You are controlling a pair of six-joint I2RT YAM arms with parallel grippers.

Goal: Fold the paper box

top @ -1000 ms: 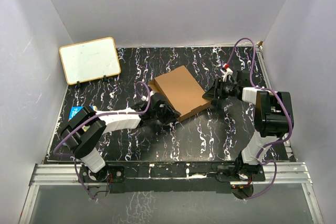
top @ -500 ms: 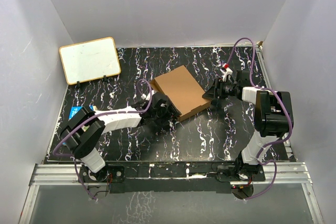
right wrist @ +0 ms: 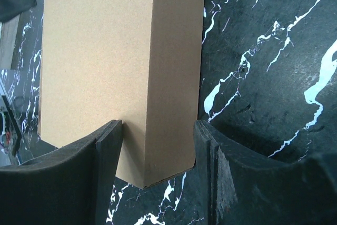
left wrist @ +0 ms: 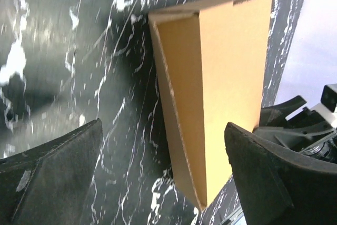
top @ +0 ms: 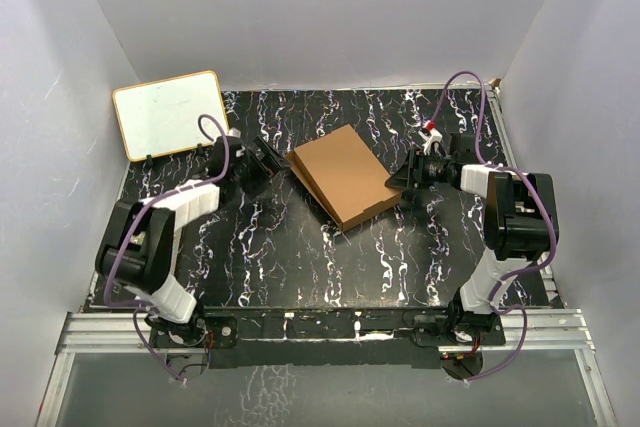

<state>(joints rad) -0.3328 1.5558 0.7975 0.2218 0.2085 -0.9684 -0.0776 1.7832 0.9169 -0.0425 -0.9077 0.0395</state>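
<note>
On the counter point(top: 300, 267), black marble-look w/ white veins, lies the paper box point(top: 343, 174): plain brown corrugated card, a shallow rectangle still open at its left side, matte grainy top, crisp folded edges, set at an angle. Just left of the box, not touching it, is the left tool point(top: 266, 160), jaws spread wide, nothing held; its dark wedge-shaped fingers point(left wrist: 58, 172) look rough. At the box's right corner, the right tool point(top: 400, 183) clamps the edge, black ribbed pads point(right wrist: 100, 177) pressed on both faces. Well left of the box stands a white board point(top: 170, 114), tan frame, rounded corners.
</note>
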